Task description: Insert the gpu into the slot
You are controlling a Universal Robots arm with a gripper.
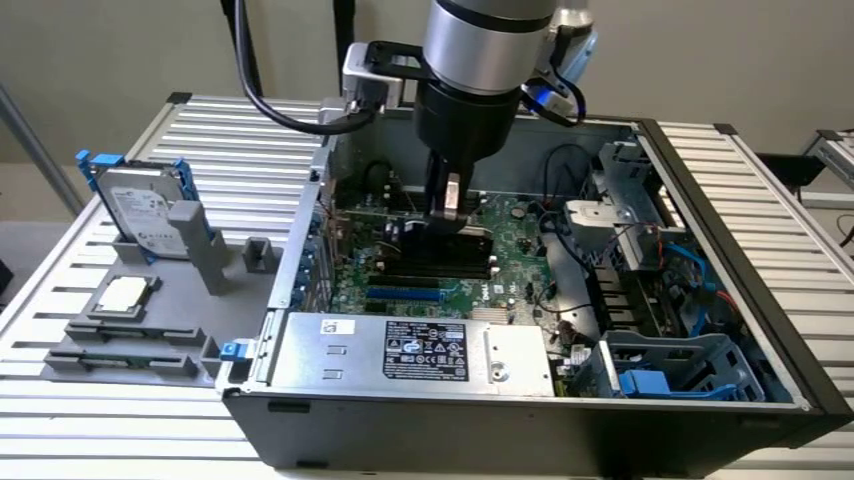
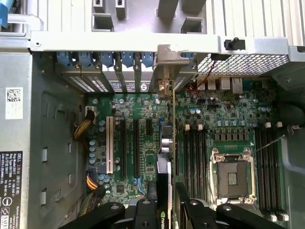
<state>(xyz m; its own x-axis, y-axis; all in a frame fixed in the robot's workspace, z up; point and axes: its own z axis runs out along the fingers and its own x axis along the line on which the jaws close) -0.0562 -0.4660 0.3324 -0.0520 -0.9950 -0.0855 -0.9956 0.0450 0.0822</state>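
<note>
two black fingers (image 2: 187, 210) of the gripper (image 2: 167, 210) clamp the flat black green-edged gpu card (image 2: 164, 188); its nvidia logo (image 2: 164, 222) sits between the fingertips.

A table (image 1: 747, 200) of ribbed silvery metal slats stands before a plain beige wall (image 1: 120, 50). Off the table's edge on the exterior view's left, a slanting metal pole (image 1: 27, 140) rises over pale floor (image 1: 34, 235). Past the table's opposite edge is a second slatted bench (image 1: 834, 150). The light is soft and even.
</note>
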